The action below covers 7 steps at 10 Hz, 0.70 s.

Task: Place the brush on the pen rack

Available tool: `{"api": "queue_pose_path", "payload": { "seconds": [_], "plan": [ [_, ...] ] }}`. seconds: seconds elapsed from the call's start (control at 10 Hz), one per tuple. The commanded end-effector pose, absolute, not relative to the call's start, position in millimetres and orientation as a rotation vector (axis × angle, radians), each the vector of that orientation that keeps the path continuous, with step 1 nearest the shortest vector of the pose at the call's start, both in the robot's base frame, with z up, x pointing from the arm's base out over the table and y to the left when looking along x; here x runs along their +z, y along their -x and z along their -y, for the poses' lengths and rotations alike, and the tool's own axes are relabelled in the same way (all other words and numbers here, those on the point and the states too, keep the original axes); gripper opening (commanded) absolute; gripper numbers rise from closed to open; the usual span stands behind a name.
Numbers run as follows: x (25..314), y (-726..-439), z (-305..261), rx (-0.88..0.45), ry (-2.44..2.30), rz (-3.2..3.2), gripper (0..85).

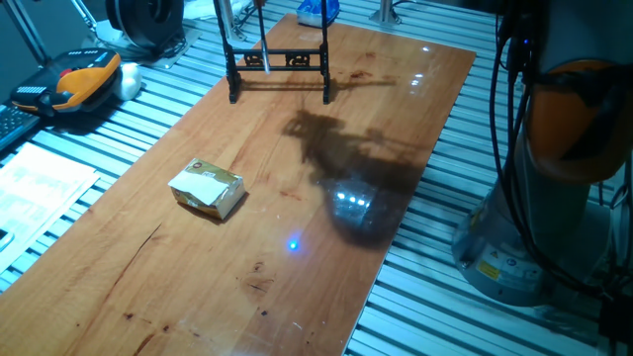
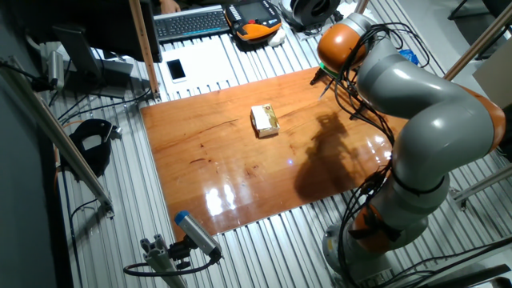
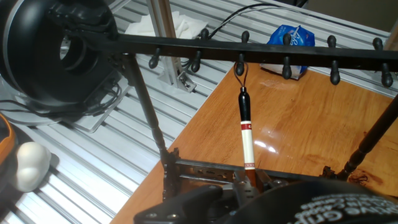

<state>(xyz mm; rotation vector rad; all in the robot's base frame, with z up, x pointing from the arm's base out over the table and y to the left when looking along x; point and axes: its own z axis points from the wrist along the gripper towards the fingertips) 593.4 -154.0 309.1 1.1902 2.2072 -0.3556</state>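
Observation:
In the hand view the pen rack's top bar (image 3: pixel 261 53) runs across with several hanging pegs. The brush (image 3: pixel 247 134) hangs under it, its small loop hooked over a peg, with a black upper part and a white shaft with red bands. The lower end of the shaft runs down between my gripper's (image 3: pixel 250 180) fingers, which sit tight against it at the bottom edge. From one fixed view the pen rack (image 1: pixel 280 59) stands at the table's far end, and a pale piece of the brush (image 1: pixel 267 61) shows between its legs. The arm hides rack and gripper in the other fixed view.
A yellowish box (image 1: pixel 208 188) lies mid-table, seen too as the box (image 2: pixel 265 120). A blue packet (image 3: pixel 287 38) lies behind the rack. Off the table's edge are an aluminium post (image 3: pixel 163 25), a black ring-shaped device (image 3: pixel 56 50), a white ball (image 3: pixel 31 165) and an orange pendant (image 1: pixel 74 81).

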Motion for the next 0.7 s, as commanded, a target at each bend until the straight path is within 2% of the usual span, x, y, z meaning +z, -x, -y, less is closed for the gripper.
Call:
{"api": "queue_pose_path", "payload": {
  "seconds": [0.0,0.6],
  "plan": [
    [308.5,-593.7,154.2,-0.354,-1.190,-2.209,0.0],
    [302.3,-595.9,157.3,-0.346,-1.187,-2.216,0.0]
  ]
}}
